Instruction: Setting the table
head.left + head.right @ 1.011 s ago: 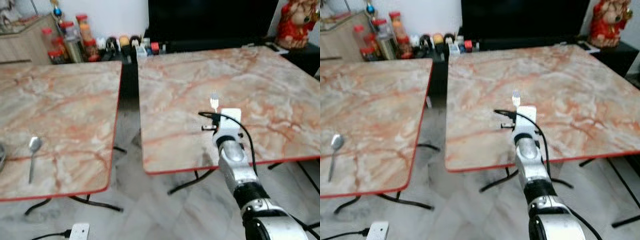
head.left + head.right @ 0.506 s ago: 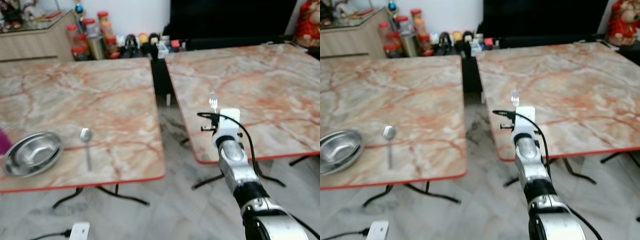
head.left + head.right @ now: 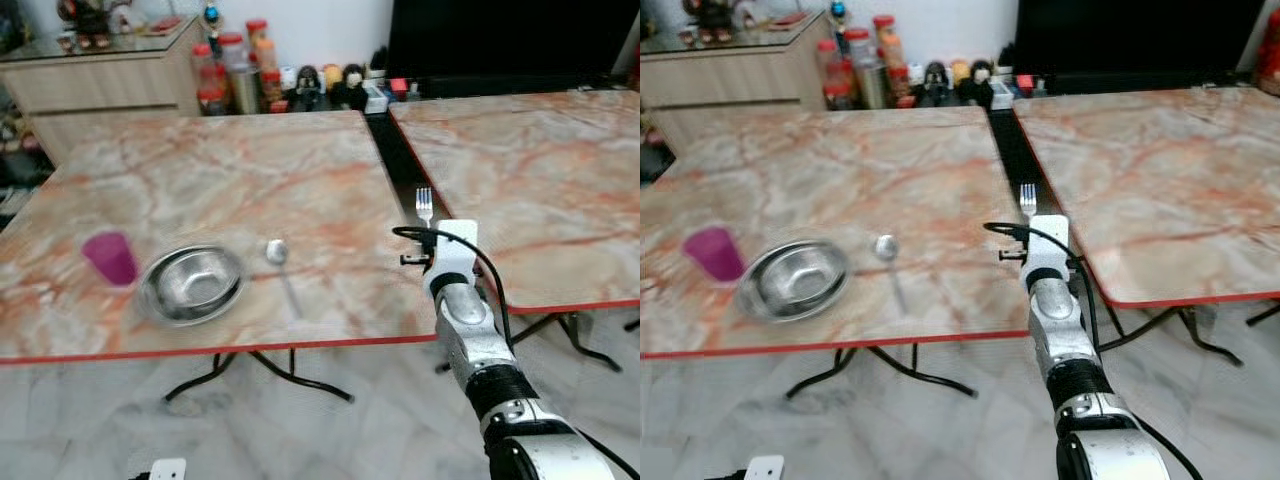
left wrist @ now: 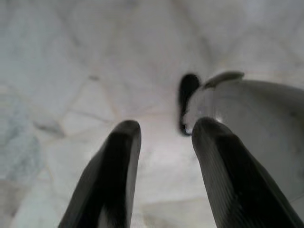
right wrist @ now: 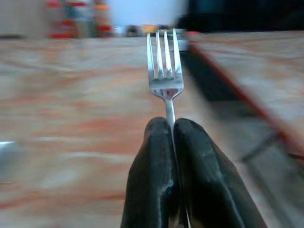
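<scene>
1. Your right hand (image 5: 173,130) is pinching the fork (image 5: 164,71) by its handle, fingers pressed together on the thin stem, tines pointing up and away. It is hovering over the near right edge of the left table (image 3: 200,180), close to the gap between the two tables.
2. Your left hand (image 4: 161,142) is hanging idle with its fingers spread, pointing at the floor and holding nothing.
3. You are gripping only a narrow stem, so the fork could be pivoting or sliding between the pads if you swing the arm quickly; the head views are blurring slightly, which suggests the body is moving.
4. The place setting is sitting to the left of the hand: the steel bowl (image 3: 192,284), the spoon (image 3: 280,262) just to its right, and the purple cup (image 3: 109,257) on its left.
5. If you are laying the fork beside the bowl, a low sweep across could be knocking the spoon out of line or nudging the bowl.
6. Releasing where the hand is now is risky: the fork is near the table's edge and the gap, so it could be tipping off onto the floor.
7. Setting it down from height could be making it bounce or skid on the smooth marble top.
</scene>
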Controlling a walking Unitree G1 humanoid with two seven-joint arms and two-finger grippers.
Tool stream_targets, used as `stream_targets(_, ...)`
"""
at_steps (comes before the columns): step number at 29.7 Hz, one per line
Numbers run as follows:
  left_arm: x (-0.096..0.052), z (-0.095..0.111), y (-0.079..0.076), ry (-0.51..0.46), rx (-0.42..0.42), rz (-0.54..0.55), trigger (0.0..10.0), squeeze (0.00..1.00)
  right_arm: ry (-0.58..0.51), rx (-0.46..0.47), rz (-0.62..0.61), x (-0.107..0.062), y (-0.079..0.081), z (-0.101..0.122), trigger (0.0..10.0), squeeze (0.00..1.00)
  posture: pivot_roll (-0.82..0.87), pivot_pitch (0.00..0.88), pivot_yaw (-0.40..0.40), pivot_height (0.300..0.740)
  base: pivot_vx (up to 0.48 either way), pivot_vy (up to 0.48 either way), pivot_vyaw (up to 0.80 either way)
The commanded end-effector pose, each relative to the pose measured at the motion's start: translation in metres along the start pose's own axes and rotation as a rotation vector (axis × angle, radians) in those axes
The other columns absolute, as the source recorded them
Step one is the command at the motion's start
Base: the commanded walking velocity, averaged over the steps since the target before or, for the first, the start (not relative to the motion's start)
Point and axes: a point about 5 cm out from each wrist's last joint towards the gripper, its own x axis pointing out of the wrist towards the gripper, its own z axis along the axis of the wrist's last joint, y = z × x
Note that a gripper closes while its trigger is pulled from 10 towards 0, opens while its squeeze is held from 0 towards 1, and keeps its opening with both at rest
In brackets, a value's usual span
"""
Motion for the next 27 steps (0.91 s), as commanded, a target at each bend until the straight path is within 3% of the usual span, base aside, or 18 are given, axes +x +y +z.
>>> stream_targets(1,0.001,0.002,-0.004,-0.008,0.011,0.002,10.0,0.0,-0.028,-0.009,0.006,0.003,0.0,0.01,10.0,0.0,0.09,0.0,0.012,0.74,0.0,0.0,0.0)
stream_targets(12,0.002,0.013,-0.013,-0.03,0.014,-0.002,10.0,0.0,-0.025,-0.009,0.008,0.003,-0.001,0.009,10.0,0.0,0.08,0.0,0.011,0.74,0.0,0.0,0.0)
stream_targets(20,0.002,0.014,-0.014,-0.033,0.011,-0.003,10.0,0.0,-0.024,-0.016,0.015,0.003,0.0,0.009,10.0,0.0,0.09,0.0,0.01,0.74,0.32,0.0,0.0)
stream_targets(27,0.001,0.02,0.005,-0.042,0.011,0.011,10.0,0.0,-0.022,-0.02,0.011,0.002,-0.001,0.008,10.0,0.0,0.08,0.0,0.013,0.74,0.363,0.0,0.0)
